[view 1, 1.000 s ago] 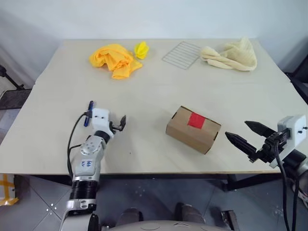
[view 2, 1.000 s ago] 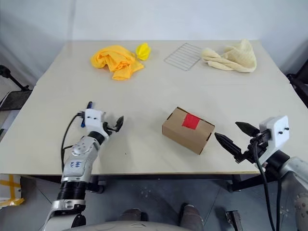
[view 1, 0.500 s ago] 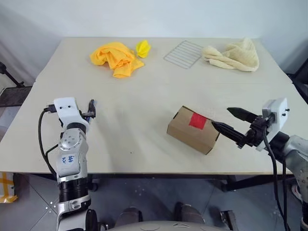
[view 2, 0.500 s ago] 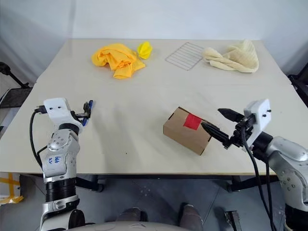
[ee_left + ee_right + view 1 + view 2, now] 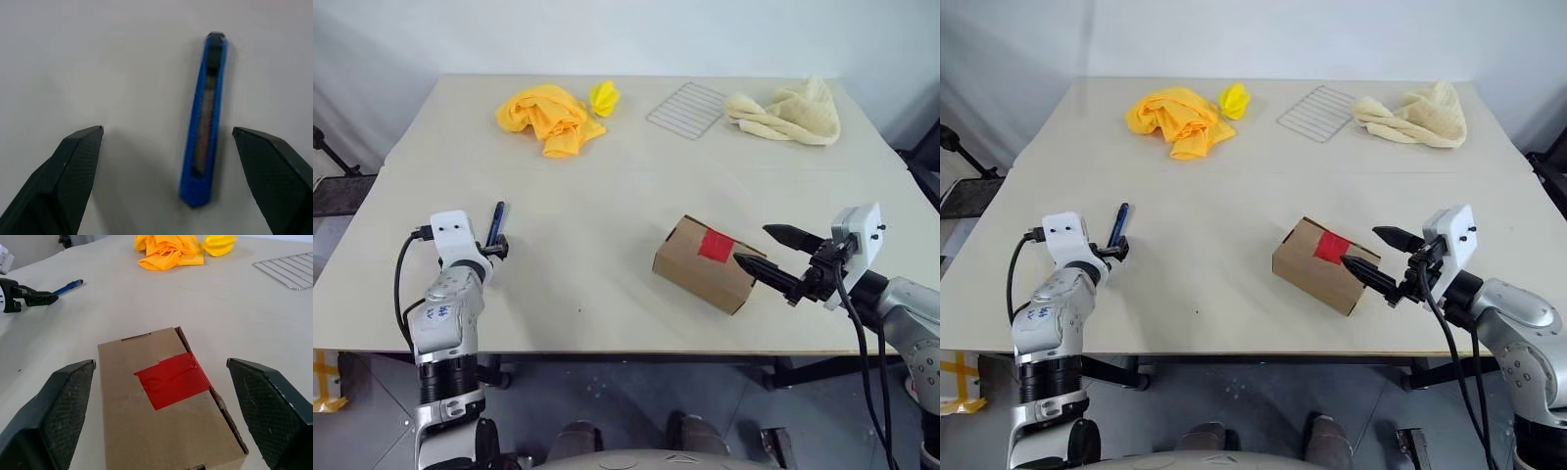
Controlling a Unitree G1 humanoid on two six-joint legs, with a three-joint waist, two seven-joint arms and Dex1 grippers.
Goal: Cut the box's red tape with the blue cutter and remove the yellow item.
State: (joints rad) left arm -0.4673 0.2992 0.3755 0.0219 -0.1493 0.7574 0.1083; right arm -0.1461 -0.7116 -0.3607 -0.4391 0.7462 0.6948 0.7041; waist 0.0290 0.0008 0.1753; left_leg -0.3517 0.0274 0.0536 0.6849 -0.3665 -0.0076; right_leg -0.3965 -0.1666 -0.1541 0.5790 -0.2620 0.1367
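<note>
Left gripper (image 5: 166,147) sits spread wide, pointing forward; right gripper (image 5: 1376,257) is level, fingers wide apart too.

My head cameras looked down over the whole worktop (image 5: 626,176) from its near edge. My left wrist camera sat close above the blue cutter (image 5: 204,122); my right wrist camera faced the box (image 5: 166,396) closely, sharing both.
</note>
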